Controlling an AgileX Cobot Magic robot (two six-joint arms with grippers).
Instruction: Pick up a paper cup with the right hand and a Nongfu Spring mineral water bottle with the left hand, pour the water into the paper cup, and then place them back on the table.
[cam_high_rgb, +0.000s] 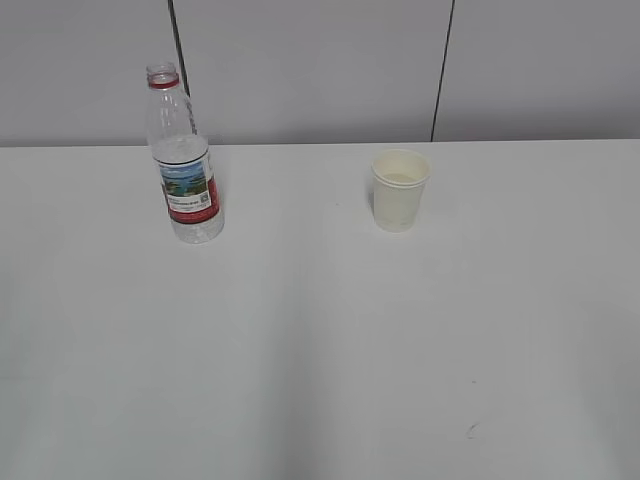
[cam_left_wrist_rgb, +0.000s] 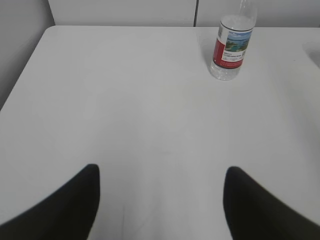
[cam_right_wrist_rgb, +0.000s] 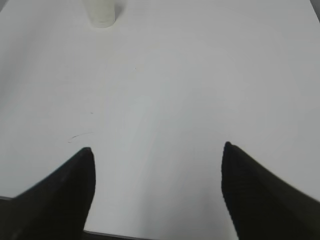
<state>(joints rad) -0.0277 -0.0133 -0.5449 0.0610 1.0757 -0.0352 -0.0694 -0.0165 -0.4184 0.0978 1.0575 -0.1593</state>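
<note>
Bottle (cam_high_rgb: 184, 160) and cup (cam_high_rgb: 400, 189) both stand upright at the far side of the table (cam_high_rgb: 320, 350), bottle left, cup right, well apart. Both pincers are spread wide with nothing between their fingers: the left pincer (cam_left_wrist_rgb: 160, 200) hangs near, the bottle far ahead to its right; the right pincer (cam_right_wrist_rgb: 157, 190) likewise, the cup far ahead to its left. The bottle looks uncapped, so a clumsy grasp could tip it and spill. The light cup could crush or skid. Each wrist view cuts off its target's top, and neither arm appears in the exterior view.
</note>
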